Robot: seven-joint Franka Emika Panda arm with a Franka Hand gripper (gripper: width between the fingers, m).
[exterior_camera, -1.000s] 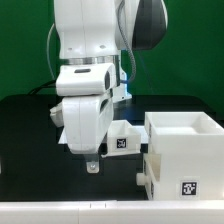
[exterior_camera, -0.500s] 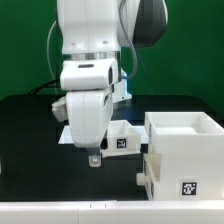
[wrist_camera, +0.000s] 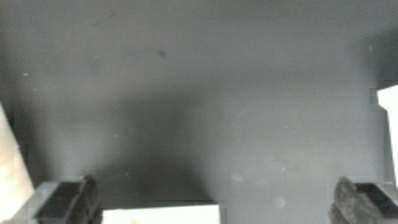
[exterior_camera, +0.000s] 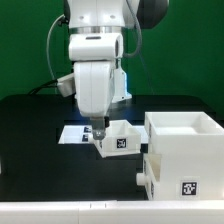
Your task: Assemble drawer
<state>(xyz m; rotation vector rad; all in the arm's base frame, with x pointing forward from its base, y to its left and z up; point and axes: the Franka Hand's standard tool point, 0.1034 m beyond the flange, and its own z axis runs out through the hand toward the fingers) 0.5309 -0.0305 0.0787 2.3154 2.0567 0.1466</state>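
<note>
Nearest the camera, on the exterior view's right, sits the big white casing (exterior_camera: 181, 150), open side up, tag on its front face. Nothing of mine is touching it.

A bit farther back and to the left is the small tray (exterior_camera: 120, 139), tag facing the camera, sitting on the black table (exterior_camera: 40, 150) close beside the casing. That's the bit I care about right now.

My gripper (exterior_camera: 98, 128) hangs over bare table in front of the tray, fingers pointing straight down. In the wrist view both fingers (wrist_camera: 64, 203) are spread wide with bare table between them and a white edge of the tray (wrist_camera: 160, 216) poking in between, so I'm open and holding nothing.

So the tray lies just behind my fingers and slightly to the right in the exterior view. My guess is the next move needs me centred on one wall before I drop and close.

Farther back, the flat marker board (exterior_camera: 72, 133) lies behind my fingers, mostly hidden.
</note>
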